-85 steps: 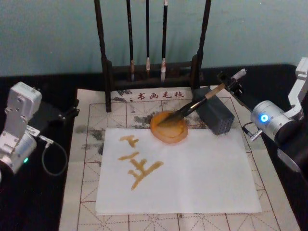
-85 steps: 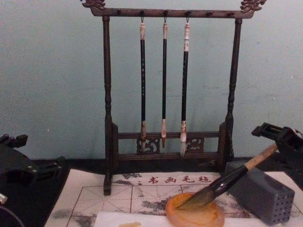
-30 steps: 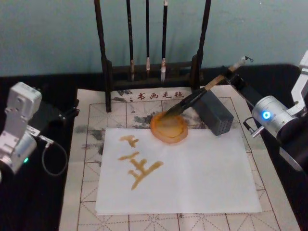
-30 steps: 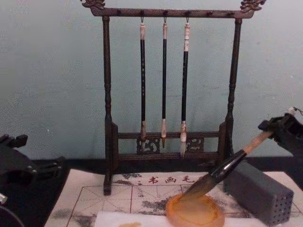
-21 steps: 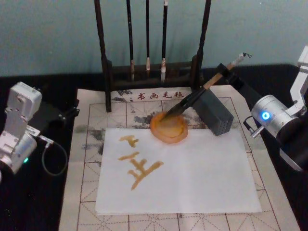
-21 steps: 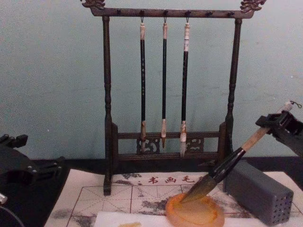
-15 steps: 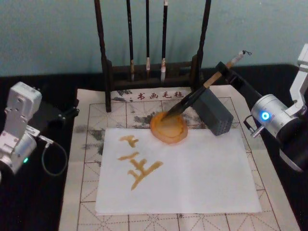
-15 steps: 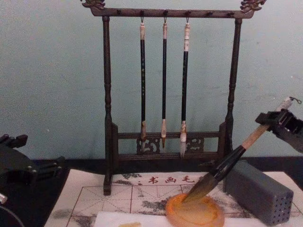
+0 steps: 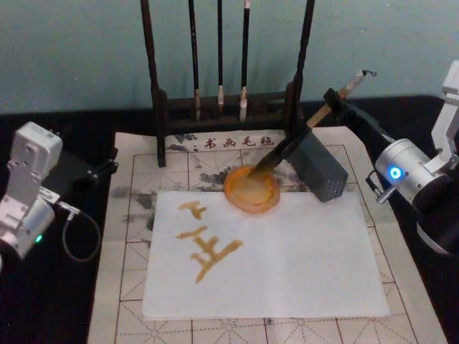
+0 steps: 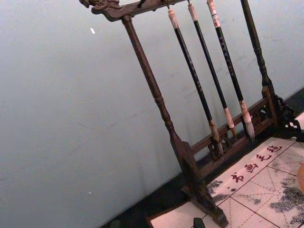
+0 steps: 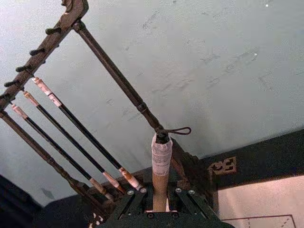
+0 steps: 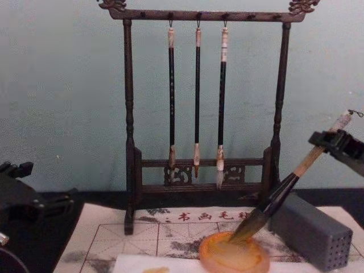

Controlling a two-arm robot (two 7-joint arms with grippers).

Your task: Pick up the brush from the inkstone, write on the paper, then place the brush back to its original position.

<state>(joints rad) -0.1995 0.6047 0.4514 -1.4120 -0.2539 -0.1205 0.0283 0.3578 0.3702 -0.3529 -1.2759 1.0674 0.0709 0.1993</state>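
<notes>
Right gripper (image 9: 332, 100) closed narrowly on the upper handle of the brush (image 9: 285, 148). The brush tilts, its bristle tip resting in the inkstone (image 9: 251, 195). Left gripper (image 9: 92, 169) parked well apart at left.

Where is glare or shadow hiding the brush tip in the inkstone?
Head view: nowhere; light is flat, the brush tip reads dark on the inkstone, no hard shadow. Chest view: a pale sheen on the inkstone, tip distinct against it. Right wrist view: the right gripper, shut on the handle, blocks the tip. Left gripper sits parked at the mat's left.
</notes>
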